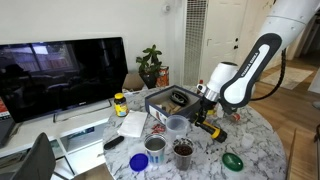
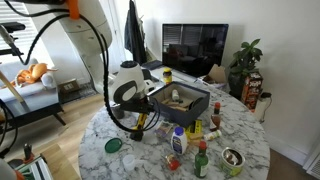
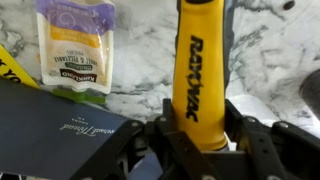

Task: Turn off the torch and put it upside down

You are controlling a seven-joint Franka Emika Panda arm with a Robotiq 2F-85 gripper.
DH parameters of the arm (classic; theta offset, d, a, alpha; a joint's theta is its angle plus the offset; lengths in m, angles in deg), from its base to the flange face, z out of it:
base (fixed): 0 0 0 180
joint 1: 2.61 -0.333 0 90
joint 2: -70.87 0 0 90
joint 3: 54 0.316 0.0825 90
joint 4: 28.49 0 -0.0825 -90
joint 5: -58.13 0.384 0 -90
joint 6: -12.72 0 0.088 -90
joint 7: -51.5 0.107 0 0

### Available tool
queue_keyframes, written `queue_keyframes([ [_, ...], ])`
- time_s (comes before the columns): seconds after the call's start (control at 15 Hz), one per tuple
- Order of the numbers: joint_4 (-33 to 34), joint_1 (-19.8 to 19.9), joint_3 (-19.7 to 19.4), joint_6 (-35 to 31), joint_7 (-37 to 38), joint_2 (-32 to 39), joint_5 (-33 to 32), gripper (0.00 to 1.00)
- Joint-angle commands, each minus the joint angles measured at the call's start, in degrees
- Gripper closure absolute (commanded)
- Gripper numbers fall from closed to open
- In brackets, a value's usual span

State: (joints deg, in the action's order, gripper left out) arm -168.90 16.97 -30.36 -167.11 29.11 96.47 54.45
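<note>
The torch (image 3: 197, 70) has a yellow body with black lettering and fills the middle of the wrist view, over the marble table (image 3: 140, 50). My gripper (image 3: 200, 135) is shut on it, one black finger pressed against each side of the yellow body. In both exterior views the torch (image 1: 211, 128) (image 2: 142, 123) is held above the table top in my gripper (image 1: 205, 112) (image 2: 138, 116), its black head slanting down. Whether its light is on cannot be told.
A dark open box (image 1: 165, 98) stands behind the torch. Cups (image 1: 176, 124) (image 1: 157, 144) (image 1: 183, 150), a yellow-lidded jar (image 1: 120, 103), a green lid (image 1: 233, 160) and bottles (image 2: 178, 140) crowd the round table. A yellow packet (image 3: 75, 45) and the dark blue side of the box lie beside my gripper.
</note>
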Motion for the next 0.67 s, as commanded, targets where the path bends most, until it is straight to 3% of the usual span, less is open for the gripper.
queue_keyframes([
  [0.0,-7.68,15.18,13.44,-6.77,-7.02,-2.43,-1.32,0.75],
  [0.27,-10.42,30.59,25.56,-11.58,-8.68,1.82,-5.48,0.75],
  [0.47,-12.15,37.88,29.97,-11.74,-7.91,2.15,-7.44,0.75],
  [0.6,-13.08,40.66,31.63,-10.43,-6.78,0.50,-7.02,0.75],
])
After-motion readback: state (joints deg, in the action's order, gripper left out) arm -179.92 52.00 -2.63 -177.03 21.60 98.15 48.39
